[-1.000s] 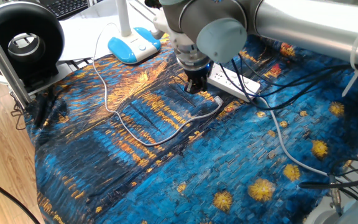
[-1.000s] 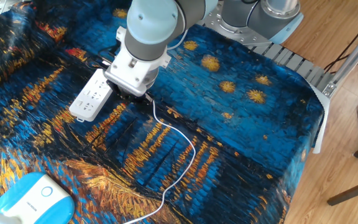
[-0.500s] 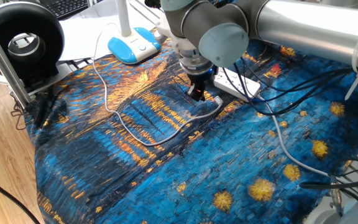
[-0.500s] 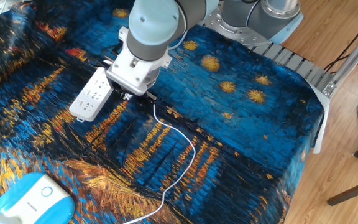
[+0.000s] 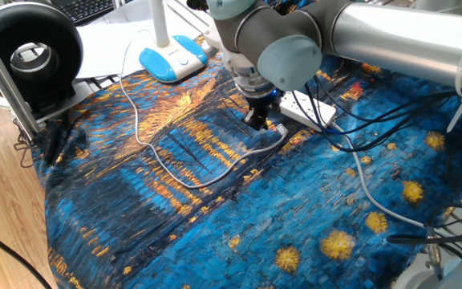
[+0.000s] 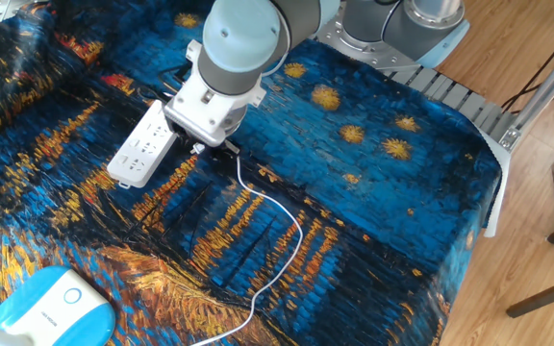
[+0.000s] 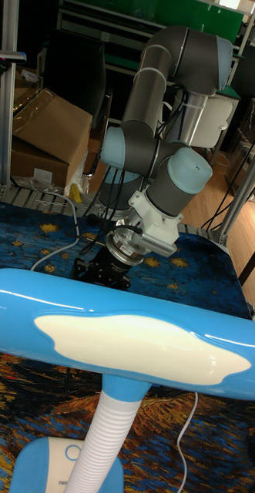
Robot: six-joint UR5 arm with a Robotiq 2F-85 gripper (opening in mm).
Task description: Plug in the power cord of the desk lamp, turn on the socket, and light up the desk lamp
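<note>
The desk lamp's blue-and-white base [image 5: 173,58] stands at the cloth's far left edge. In the tall fixed view its blue head [image 7: 127,331] fills the foreground. The power cord [image 5: 184,178] loops across the cloth and ends in a small white plug [image 5: 281,128] lying flat beside the socket [image 5: 310,109], a white power strip. My gripper [image 5: 257,120] hangs low over the cloth just left of the plug, its dark fingers slightly parted and holding nothing. From the other side the wrist hides the gripper [image 6: 215,150]; the cord [image 6: 294,231] trails out from under it, next to the socket [image 6: 142,146].
A black round fan-like device [image 5: 30,50] sits at the far left behind a metal post [image 5: 6,72]. Black cables [image 5: 391,112] and the strip's thick white cable [image 5: 367,189] cross the right side of the cloth. Cardboard boxes [image 7: 42,139] stand behind the table.
The gripper has shifted a little to the right and lower, closing in on the plug. Plug, cord, socket and lamp have not moved.
</note>
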